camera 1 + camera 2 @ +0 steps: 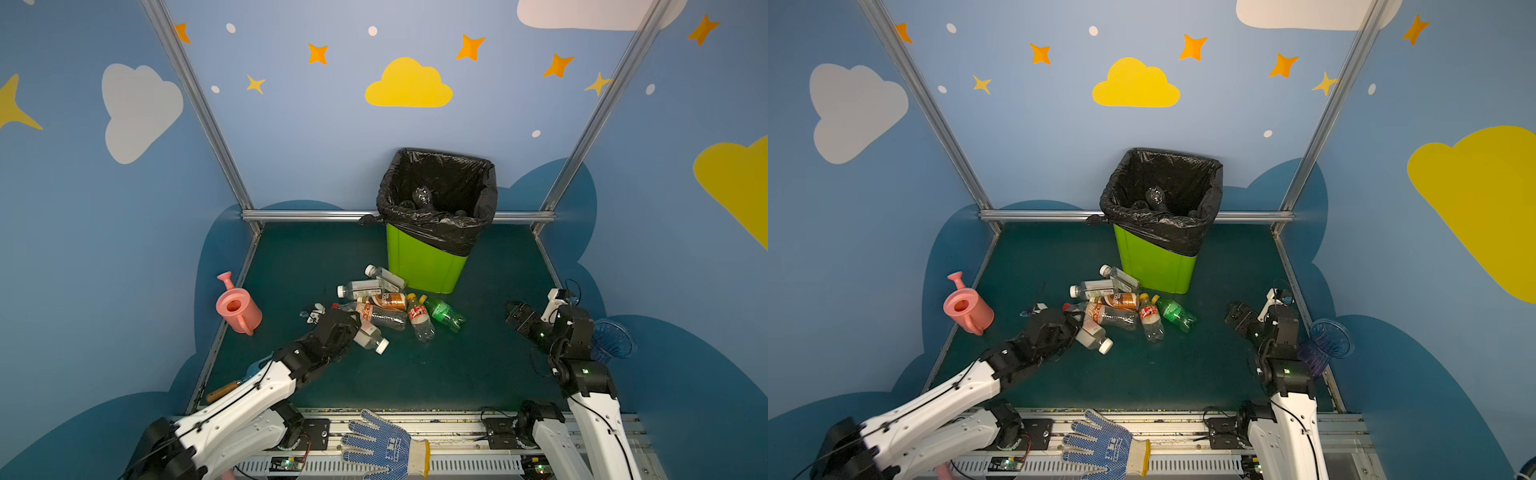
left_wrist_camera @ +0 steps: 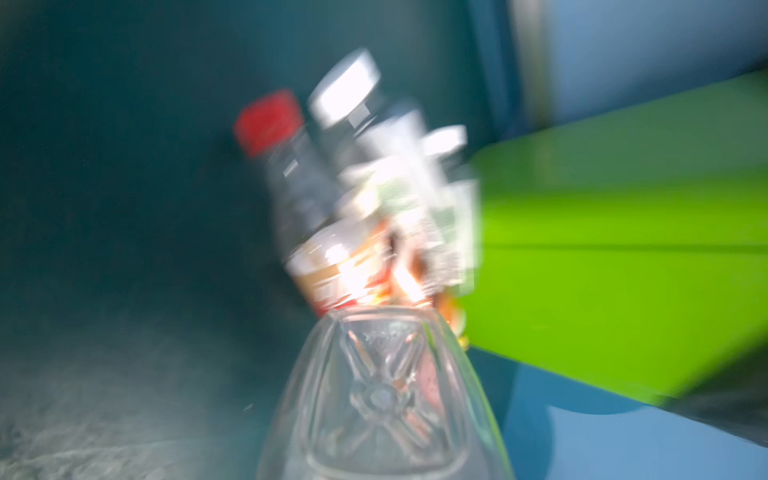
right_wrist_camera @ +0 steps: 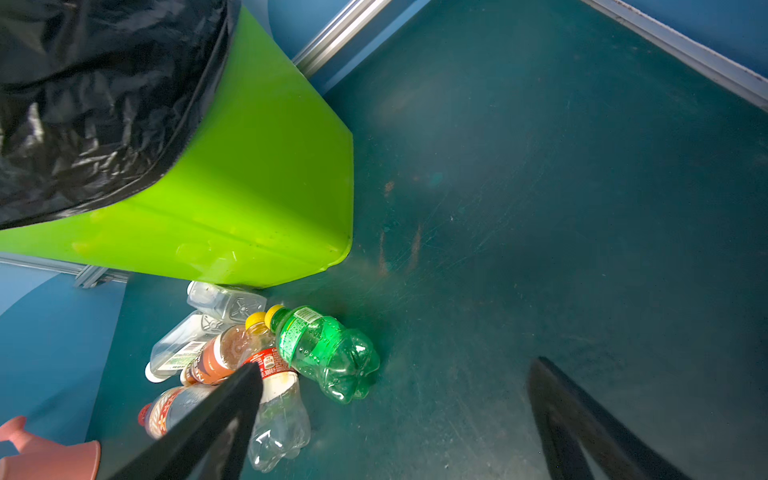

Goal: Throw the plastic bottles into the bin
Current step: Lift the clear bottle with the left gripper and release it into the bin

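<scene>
Several plastic bottles lie in a pile in front of the green bin [image 1: 424,266] [image 1: 1154,266], among them a green bottle [image 1: 444,316] [image 3: 324,349] and a red-labelled clear one [image 1: 419,322]. My left gripper [image 1: 355,328] [image 1: 1077,326] is shut on a clear bottle with a white cap [image 1: 372,338] [image 1: 1096,338] at the near edge of the pile. That bottle's base [image 2: 382,399] shows at the bottom of the blurred left wrist view. My right gripper [image 1: 513,311] [image 3: 395,370] hangs open to the right of the pile, holding nothing. More bottles [image 1: 422,195] lie inside the black bag.
A pink watering can [image 1: 237,307] stands at the left edge of the mat. A clear blue cup [image 1: 613,338] sits behind the right arm. A blue dotted glove [image 1: 382,444] lies on the front rail, and a wooden-handled tool [image 1: 224,390] lies under the left arm.
</scene>
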`<control>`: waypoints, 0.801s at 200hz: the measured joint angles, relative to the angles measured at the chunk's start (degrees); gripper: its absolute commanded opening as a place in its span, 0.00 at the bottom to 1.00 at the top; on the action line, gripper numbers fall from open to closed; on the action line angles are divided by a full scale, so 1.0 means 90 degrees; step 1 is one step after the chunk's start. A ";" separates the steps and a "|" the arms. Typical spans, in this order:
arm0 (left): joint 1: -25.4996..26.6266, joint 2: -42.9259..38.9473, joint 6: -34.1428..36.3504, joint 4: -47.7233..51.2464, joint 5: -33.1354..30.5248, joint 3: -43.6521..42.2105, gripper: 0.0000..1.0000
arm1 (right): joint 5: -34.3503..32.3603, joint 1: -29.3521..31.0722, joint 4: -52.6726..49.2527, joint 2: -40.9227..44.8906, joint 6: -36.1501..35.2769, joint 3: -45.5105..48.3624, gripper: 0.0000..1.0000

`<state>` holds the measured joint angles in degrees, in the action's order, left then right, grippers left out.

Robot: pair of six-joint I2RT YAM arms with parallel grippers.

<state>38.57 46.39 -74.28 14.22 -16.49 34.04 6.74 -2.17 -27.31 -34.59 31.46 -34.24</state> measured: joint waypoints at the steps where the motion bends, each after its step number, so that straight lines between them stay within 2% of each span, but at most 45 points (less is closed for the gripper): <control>1: -0.0015 -0.0063 0.0068 0.0039 -0.0053 0.0068 0.46 | 0.0000 -0.0002 0.0000 -0.0002 -0.0002 -0.0002 0.98; 16: -0.0272 -0.0595 0.0940 0.0364 -0.0522 0.1025 0.46 | 0.0007 -0.0087 0.0002 -0.0053 -0.0061 -0.0049 0.98; 33: -0.0566 -0.0770 0.2093 0.0413 -0.0950 0.2443 0.46 | 0.0053 -0.0209 0.0002 -0.0097 -0.0102 -0.0114 0.98; 67: -0.0673 -0.0607 0.4313 -0.0415 -0.1251 0.4947 0.47 | 0.0236 -0.0464 0.0010 -0.0041 -0.0165 -0.0209 0.98; 85: -0.0692 -0.0277 0.5030 -0.0991 -0.1192 0.5739 0.48 | 0.0325 -0.0563 0.0005 0.0066 -0.0163 -0.0223 0.98; 100: -0.0702 0.0223 0.5304 -0.1394 -0.1054 0.6186 0.49 | 0.0389 -0.0622 -0.0002 0.0194 -0.0163 -0.0223 0.98; 115: -0.0704 0.1081 0.5343 -0.1712 -0.0755 0.6589 0.51 | 0.0464 -0.0636 -0.0015 0.0333 -0.0160 -0.0226 0.98; 133: -0.0714 0.2827 0.5173 -0.1654 -0.0087 0.7594 0.58 | 0.0571 -0.0665 -0.0041 0.0500 -0.0138 -0.0226 0.98; 143: -0.0714 0.3997 0.5090 -0.1394 0.0415 0.8488 0.70 | 0.0617 -0.0665 -0.0061 0.0559 -0.0124 -0.0228 0.98; 160: -0.0682 0.6312 0.4996 -0.0459 0.1161 1.0666 0.87 | 0.0707 -0.0670 -0.0117 0.0619 -0.0087 -0.0236 0.98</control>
<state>32.42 103.20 -29.32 10.09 -6.04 130.04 13.10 -8.21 -28.36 -29.02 30.68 -36.36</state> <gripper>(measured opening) 0.771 0.980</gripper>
